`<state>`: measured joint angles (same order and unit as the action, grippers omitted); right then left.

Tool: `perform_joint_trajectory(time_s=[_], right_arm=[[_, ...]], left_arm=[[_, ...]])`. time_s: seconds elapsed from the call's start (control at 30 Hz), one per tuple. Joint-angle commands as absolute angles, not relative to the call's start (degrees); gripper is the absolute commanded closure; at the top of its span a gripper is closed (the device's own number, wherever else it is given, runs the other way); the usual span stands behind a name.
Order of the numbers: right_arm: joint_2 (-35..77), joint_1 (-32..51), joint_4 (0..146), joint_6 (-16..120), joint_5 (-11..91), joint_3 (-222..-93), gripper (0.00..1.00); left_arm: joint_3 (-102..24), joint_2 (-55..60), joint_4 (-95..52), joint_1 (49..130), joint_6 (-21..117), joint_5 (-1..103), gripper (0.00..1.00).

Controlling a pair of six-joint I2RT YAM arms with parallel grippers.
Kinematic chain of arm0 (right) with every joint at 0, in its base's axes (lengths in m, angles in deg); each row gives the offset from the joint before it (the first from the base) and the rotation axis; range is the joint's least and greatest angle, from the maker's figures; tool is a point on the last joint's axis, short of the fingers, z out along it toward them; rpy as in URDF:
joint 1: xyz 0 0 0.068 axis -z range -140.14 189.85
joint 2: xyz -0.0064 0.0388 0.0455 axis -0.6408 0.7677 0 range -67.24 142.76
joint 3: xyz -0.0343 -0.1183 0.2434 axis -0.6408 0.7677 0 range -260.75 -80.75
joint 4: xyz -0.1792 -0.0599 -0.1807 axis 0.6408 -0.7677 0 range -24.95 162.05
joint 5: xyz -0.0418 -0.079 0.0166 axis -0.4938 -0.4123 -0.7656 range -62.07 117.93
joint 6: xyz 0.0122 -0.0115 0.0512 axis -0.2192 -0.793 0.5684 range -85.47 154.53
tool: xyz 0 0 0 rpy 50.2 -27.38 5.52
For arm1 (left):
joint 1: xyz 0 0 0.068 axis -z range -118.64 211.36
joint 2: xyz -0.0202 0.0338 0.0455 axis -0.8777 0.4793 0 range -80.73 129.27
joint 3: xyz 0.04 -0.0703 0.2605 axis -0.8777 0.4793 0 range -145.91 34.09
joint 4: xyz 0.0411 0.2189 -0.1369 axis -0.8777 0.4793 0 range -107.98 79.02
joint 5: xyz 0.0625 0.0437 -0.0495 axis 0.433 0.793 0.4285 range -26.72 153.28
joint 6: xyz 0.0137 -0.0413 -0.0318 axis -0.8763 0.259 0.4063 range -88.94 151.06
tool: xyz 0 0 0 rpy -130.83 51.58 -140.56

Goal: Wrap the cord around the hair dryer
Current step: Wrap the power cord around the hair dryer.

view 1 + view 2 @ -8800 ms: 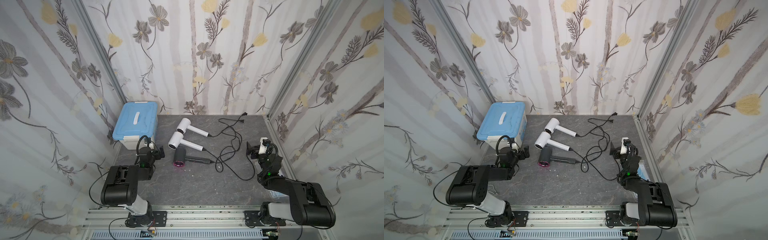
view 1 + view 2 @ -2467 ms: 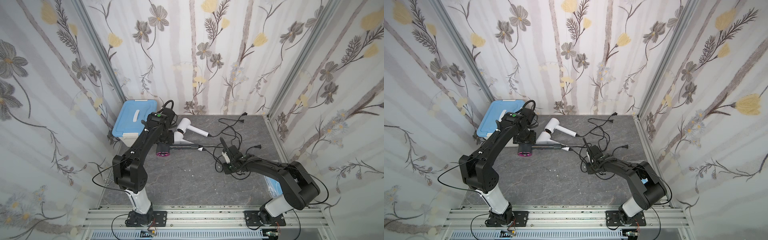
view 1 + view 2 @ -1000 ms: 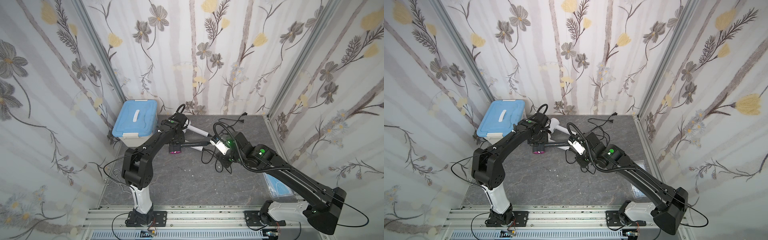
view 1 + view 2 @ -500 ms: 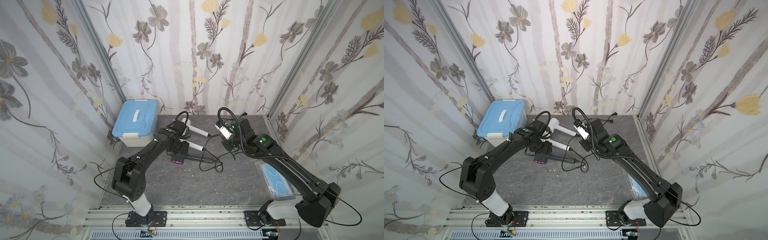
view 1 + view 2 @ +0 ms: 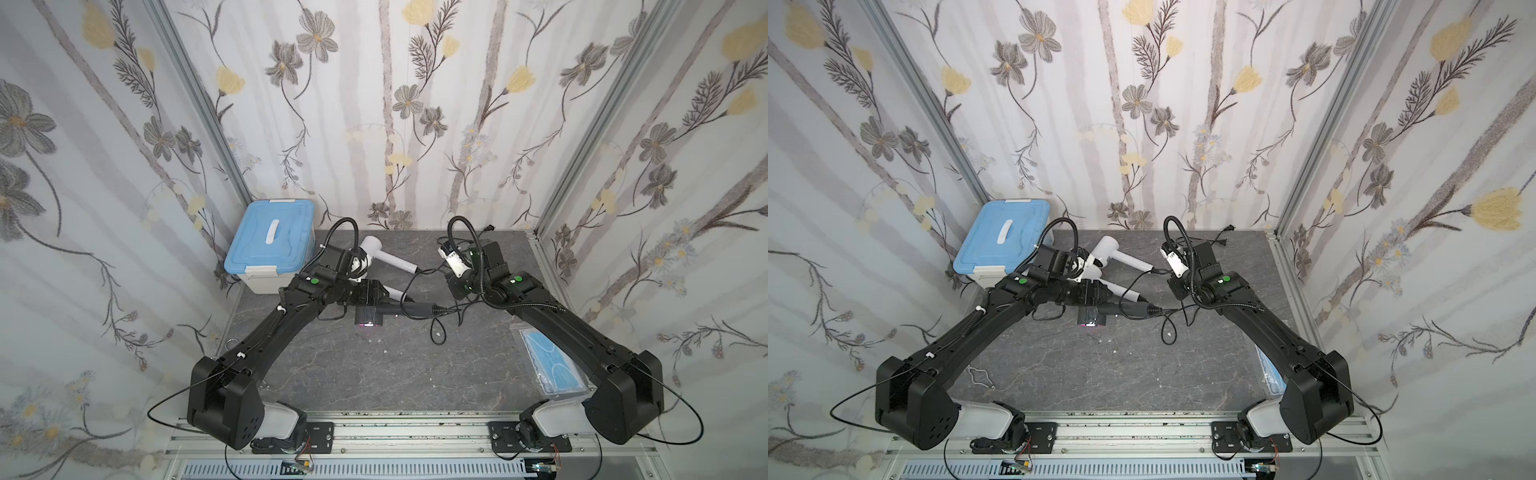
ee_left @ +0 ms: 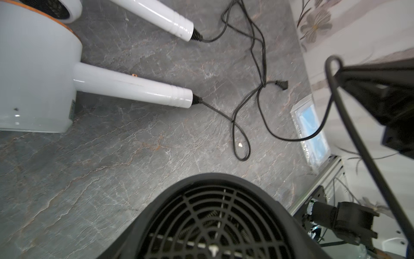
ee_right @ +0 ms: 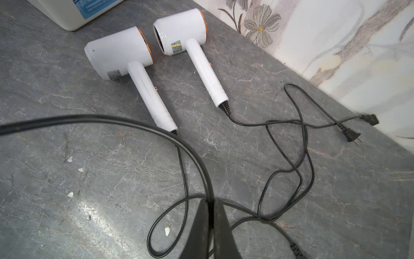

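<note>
The black hair dryer (image 5: 366, 319) hangs in the left jaws over the middle of the gray stone surface (image 5: 374, 374). As far as both top views show, it is lifted clear of the surface. Its barrel's pink-tinted end faces the robot's base, and its handle reaches sideways toward the right arm. The left jaws are clamped on the barrel. In the left wrist view the dryer's round black grille (image 6: 215, 224) fills the near edge, and the fingers themselves cannot be made out. The cord (image 7: 89, 117) leaves the end of the handle and arcs across to the right jaws, which are pressed together on it. In the right wrist view the fingers (image 7: 199, 224) pinch it with no gap. Behind the black dryer, 2 white ones lie flat and side by side, the near white dryer (image 7: 121, 51) and the far white dryer (image 7: 181, 31). Their handles point the same way, and their thin cords cross in a loose tangle on the surface. The 2 plugs (image 7: 352, 136) rest close to the back wall. A blue-lidded box (image 5: 270, 245) sits in the back left corner, just beside the white dryers. A pack of blue face masks (image 5: 552, 365) lies at the right edge, partly under the right arm.
</note>
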<state>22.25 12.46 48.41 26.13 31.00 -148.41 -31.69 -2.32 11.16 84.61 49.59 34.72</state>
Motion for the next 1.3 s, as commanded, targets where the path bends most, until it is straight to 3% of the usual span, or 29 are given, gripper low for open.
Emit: perform_joint_trajectory(time_s=[0.0, 0.73, 0.93, 1.27], right_arm=[[21.16, 12.68, 55.26, 29.19, 33.54, -145.53, 1.0], [14.26, 12.76, 62.12, 38.84, 34.61, -124.99, 1.0], [11.84, 12.68, 60.34, 39.36, 34.43, -121.7, 1.0], [10.24, 5.68, 52.23, 38.13, 32.12, -128.25, 1.0]], left_arm=[[-30.32, -4.52, -0.22, 82.94, 57.53, 30.59, 1.0], [-27.36, -5.63, -4.83, 72.69, 77.95, 51.65, 1.0], [-28.05, -4.75, -1.04, 71.39, 80.51, 62.18, 1.0], [-30.92, 0.14, 3.55, 74.23, 80.68, 74.99, 1.0]])
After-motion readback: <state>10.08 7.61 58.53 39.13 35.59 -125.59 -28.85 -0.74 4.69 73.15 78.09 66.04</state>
